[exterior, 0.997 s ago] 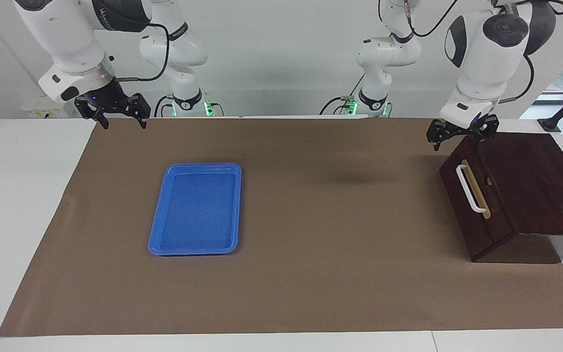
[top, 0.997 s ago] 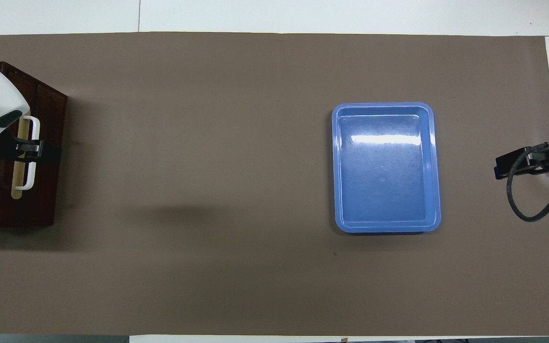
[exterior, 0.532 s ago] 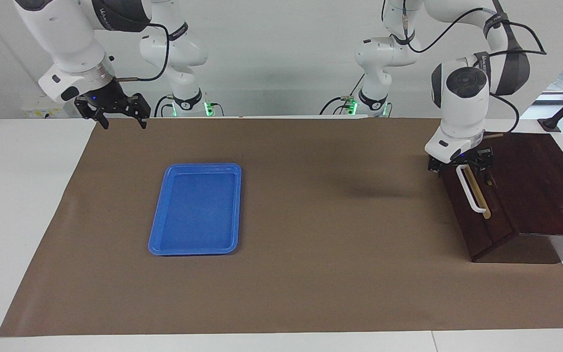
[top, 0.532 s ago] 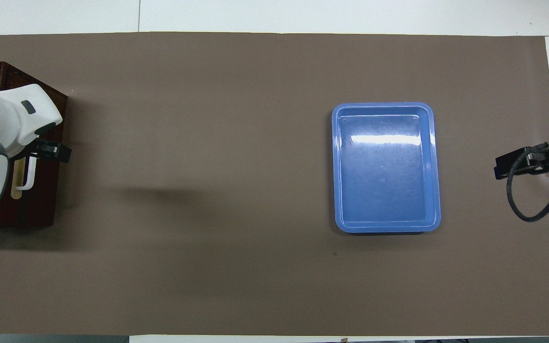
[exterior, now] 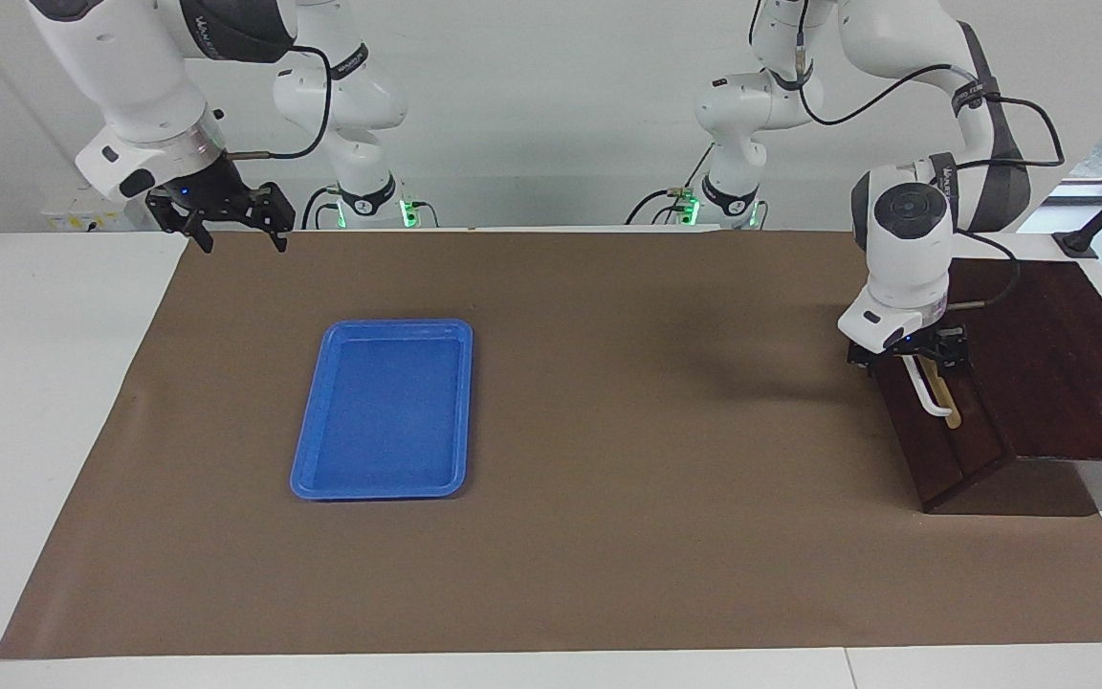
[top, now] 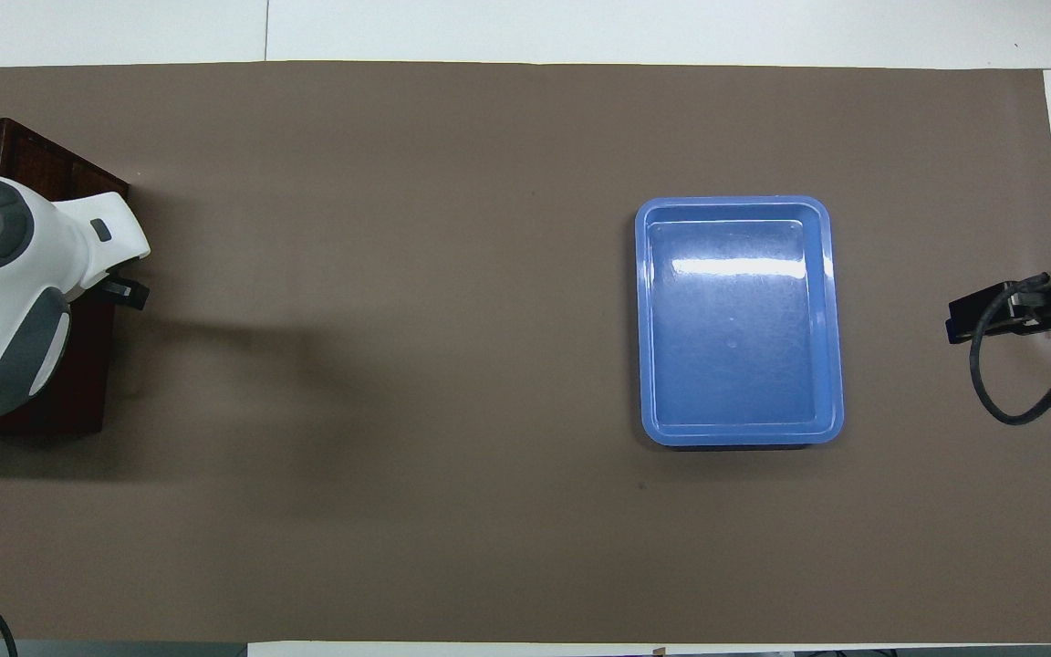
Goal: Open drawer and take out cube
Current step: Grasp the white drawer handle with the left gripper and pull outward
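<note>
The drawer point(exterior: 938, 445) is shut in the dark wooden box point(exterior: 1048, 354) at the left arm's end of the table. Its white bar handle point(exterior: 929, 397) sits on a tan strip. My left gripper point(exterior: 907, 359) is low at the end of the handle nearer to the robots, with its fingers spread on either side of the bar. In the overhead view the left arm covers the handle and most of the box point(top: 33, 151). The cube is hidden. My right gripper point(exterior: 237, 239) waits open and empty in the air over the mat's edge at the right arm's end.
A flat blue tray point(exterior: 384, 411) lies empty on the brown mat toward the right arm's end; it also shows in the overhead view point(top: 740, 319). The right gripper point(top: 956, 328) shows at that view's edge with its cable.
The left gripper has come down from above the box's top edge to the drawer's handle and now straddles it. The right arm has not moved. The drawer stays shut.
</note>
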You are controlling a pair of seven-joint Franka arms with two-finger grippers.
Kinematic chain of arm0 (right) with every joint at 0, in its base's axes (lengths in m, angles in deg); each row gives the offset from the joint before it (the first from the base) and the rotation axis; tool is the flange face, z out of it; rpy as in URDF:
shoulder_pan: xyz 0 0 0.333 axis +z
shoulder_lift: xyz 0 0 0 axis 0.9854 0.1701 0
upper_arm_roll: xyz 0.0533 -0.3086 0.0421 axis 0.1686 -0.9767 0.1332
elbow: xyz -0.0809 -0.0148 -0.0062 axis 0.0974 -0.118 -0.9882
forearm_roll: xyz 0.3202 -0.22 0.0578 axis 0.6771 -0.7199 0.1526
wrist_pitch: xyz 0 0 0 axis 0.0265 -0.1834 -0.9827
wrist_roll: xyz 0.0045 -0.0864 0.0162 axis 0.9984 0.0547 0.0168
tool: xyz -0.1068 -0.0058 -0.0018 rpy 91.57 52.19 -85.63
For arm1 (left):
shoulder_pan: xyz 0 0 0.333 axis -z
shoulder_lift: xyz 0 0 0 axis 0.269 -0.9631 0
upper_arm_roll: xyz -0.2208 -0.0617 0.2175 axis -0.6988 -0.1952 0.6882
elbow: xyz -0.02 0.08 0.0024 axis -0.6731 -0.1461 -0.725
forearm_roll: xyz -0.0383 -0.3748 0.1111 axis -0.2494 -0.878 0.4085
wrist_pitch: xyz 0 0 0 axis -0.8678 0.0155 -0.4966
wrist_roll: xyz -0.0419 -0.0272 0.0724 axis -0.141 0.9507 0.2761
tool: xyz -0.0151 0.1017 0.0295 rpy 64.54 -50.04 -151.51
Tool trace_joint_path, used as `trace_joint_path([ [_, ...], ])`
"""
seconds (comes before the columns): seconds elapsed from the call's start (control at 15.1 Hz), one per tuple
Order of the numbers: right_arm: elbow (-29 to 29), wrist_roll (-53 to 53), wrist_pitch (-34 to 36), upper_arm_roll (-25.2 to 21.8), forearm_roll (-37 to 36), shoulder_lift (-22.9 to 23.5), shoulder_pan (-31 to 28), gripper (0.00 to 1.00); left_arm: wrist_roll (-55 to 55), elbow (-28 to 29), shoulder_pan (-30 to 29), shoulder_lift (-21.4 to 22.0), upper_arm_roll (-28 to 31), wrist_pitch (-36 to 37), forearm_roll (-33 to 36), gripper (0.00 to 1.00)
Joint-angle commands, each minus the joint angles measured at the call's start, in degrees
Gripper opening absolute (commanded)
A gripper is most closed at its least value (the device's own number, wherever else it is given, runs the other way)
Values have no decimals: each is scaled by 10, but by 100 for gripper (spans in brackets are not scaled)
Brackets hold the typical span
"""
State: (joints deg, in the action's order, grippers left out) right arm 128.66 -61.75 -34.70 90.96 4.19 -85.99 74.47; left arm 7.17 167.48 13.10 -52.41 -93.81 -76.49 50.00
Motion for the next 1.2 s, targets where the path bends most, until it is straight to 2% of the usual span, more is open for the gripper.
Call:
trace_joint_path([
  [0.0, -4, -10, 9, 6, -3, 0, -8, 100, 2, 34, -3, 18, 0, -20, 13, 100],
  [0.47, -4, -10, 9, 6, -3, 0, -8, 100, 1, 49, 2, 22, -3, -35, 13, 100],
  [0.93, -4, -10, 9, 6, -3, 0, -8, 100, -32, 46, 52, 22, -5, -27, 6, 100],
  [1.13, -4, -10, 9, 6, -3, 0, -8, 100, -64, 41, 86, 22, -5, -12, -24, 100],
])
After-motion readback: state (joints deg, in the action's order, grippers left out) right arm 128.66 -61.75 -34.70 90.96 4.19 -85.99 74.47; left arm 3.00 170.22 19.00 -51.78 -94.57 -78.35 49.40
